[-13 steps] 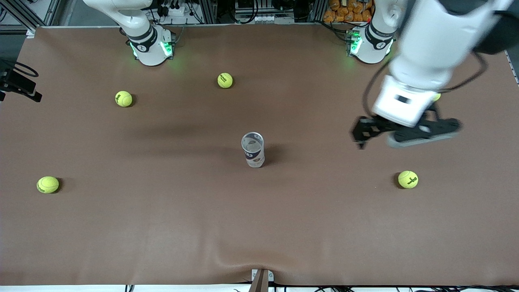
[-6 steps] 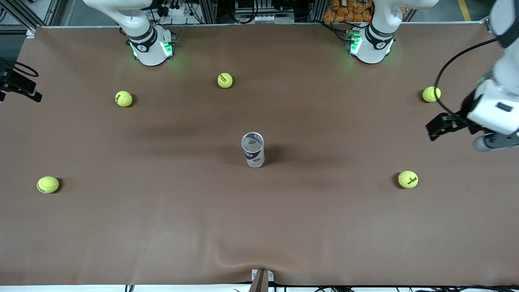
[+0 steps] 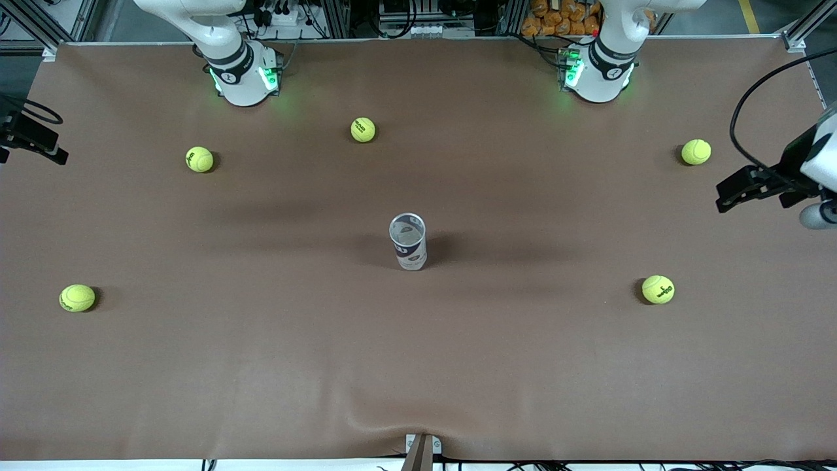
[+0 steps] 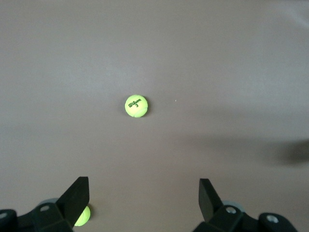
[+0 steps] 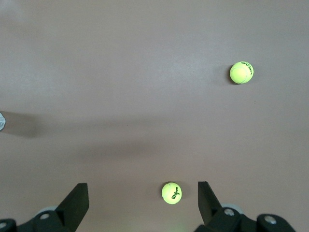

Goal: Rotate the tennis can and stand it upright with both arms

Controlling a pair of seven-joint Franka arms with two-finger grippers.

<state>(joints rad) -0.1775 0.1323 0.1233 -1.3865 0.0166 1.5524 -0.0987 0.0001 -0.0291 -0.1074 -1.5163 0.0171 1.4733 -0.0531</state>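
From the front, the tennis can point(image 3: 408, 241) stands upright mid-table point(image 3: 418, 366). The left gripper point(image 3: 762, 186) hangs over the table's edge at the left arm's end. Both wrist views show spread fingers point(image 4: 75, 198) point(image 5: 75, 202), holding nothing. A bump could tip the can.

The left gripper point(image 3: 778, 186) is cut off by the front view's edge at the left arm's end of the table; only one black finger and part of its white housing show. The right gripper point(image 5: 143, 199) is partly outside the front view. A finger point(image 4: 77, 195) partly hides one tennis ball point(image 4: 83, 216). The tennis can point(image 5: 1, 121) is a sliver at the right wrist view's edge.
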